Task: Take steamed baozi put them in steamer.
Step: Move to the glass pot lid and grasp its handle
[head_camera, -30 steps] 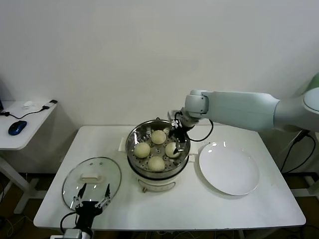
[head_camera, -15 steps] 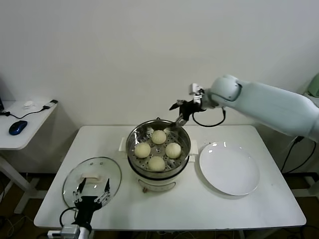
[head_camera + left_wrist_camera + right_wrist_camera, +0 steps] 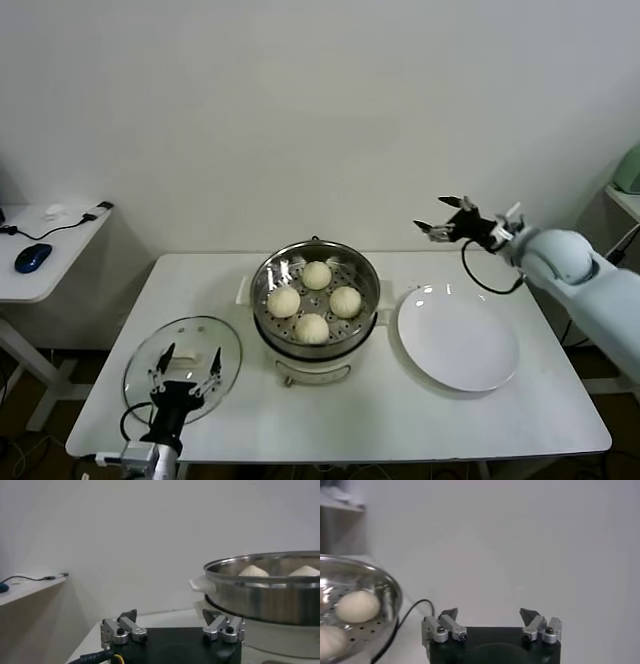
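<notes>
The steel steamer (image 3: 368,275) on its cream-white base stands mid-table. Several cream-white baozi lie on its perforated tray: one at the back (image 3: 317,275), one at the left (image 3: 284,302), one at the right (image 3: 345,301), one at the front (image 3: 312,327). My right gripper (image 3: 441,217) is open and empty, raised above the table to the right of the steamer, over the far edge of the plate. My left gripper (image 3: 184,369) is open and empty, low at the table's front left over the glass lid. The steamer (image 3: 265,597) shows in the left wrist view and in the right wrist view (image 3: 384,587).
An empty flat white plate (image 3: 458,337) lies right of the steamer. A round glass lid (image 3: 183,350) lies flat at the front left. A side desk with a blue mouse (image 3: 33,257) stands off to the left. A wall is behind the table.
My right gripper has risen out of the steamer and swung right, from over the right-hand baozi to above the plate's far edge. That baozi stays on the tray. The left arm barely moved.
</notes>
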Controlling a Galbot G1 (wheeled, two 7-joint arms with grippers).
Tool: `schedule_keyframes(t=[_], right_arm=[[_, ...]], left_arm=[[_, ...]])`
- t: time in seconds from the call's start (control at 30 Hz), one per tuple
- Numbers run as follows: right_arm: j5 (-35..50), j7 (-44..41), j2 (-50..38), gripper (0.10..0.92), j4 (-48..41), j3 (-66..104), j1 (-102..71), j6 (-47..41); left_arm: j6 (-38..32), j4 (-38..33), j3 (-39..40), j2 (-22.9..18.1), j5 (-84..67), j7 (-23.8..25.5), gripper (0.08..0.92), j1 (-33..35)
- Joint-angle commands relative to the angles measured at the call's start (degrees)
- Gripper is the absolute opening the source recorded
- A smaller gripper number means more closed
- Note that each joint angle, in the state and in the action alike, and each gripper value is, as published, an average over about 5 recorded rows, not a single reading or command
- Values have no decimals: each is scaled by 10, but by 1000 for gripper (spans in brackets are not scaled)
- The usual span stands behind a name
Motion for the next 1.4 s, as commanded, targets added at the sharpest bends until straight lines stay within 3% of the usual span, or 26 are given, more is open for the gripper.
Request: schedule_keyframes(t=[0.03,0.27,0.5,0.73,0.93,1.4], right_arm=[[-68,54,116,823,27,508,-557,156],[-80,36,217,823,-20,471,-578,257],[-104,42,293,823,-17,448,-561,274],[-141,61,321,823,-1,426,-556,254],[-144,67,329,823,2,418,-551,250],[-150,71,330,823,17,421,-556,239]], left_arm=[[-17,12,1,11,-1,6,823,-8],[-10,28,0,16,71,-46,823,-16],[-12,47,-2,23,204,-115,823,-27],[-64,107,-35,44,498,-174,823,-32],[-31,152,-37,79,701,-181,823,-13],[4,231,-23,47,740,-227,823,-79]])
